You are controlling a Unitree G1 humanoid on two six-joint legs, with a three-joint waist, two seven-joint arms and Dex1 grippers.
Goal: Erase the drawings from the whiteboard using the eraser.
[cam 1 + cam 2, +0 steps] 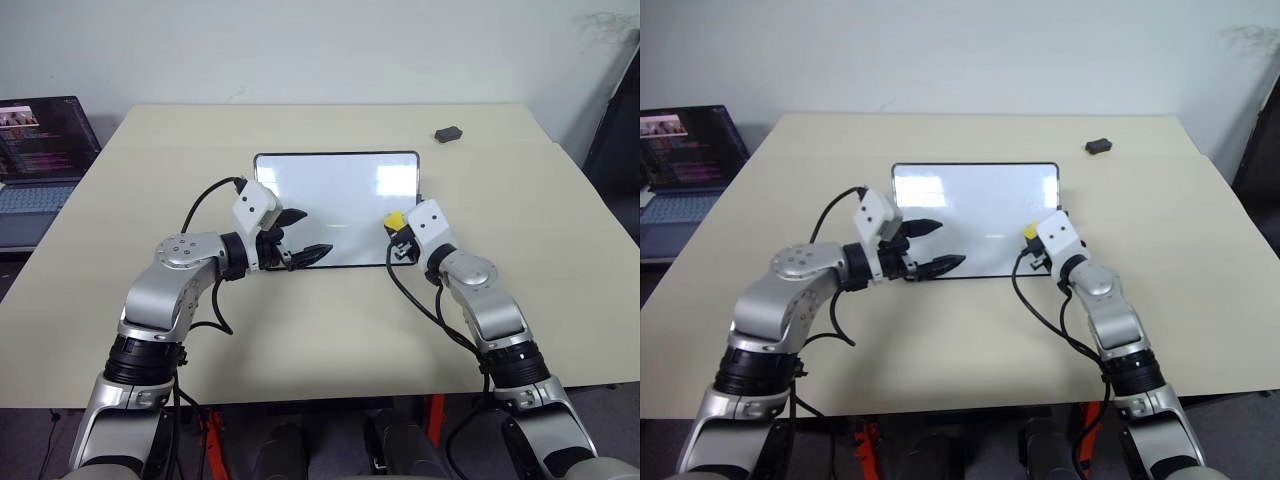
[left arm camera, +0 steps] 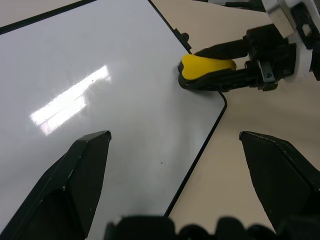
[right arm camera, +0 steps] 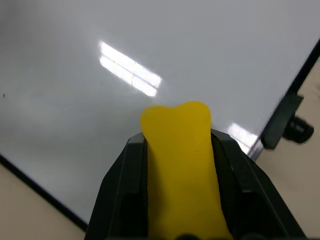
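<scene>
Your eraser (image 2: 207, 67) sits at the whiteboard's (image 1: 330, 200) near right corner, pinched between the two black fingers of the right tool (image 1: 400, 232), which is closed on it. The yellow block is squeezed in at the waist; its black underside meets the glossy surface just inside the thin black frame. Its long axis runs along the tool's fingers, its free end pointing from the corner in over the white surface, towards the board's middle.

The whiteboard lies flat with its long sides running left to right across the worktop (image 1: 330, 330) in front of you. Its white face reads as clean apart from window glare and a speck or two. A small black knob (image 3: 298, 129) sticks out from the short right side, close to the eraser.

Your left tool (image 1: 300, 237) hangs over the board's near left part, fingers spread wide with nothing between them, pointing across the board towards the eraser.

Beyond the board's far right corner, well apart from it, a small dark grey object (image 1: 448, 133) lies on the worktop. Off the worktop's left edge stands an open laptop (image 1: 40, 160).
</scene>
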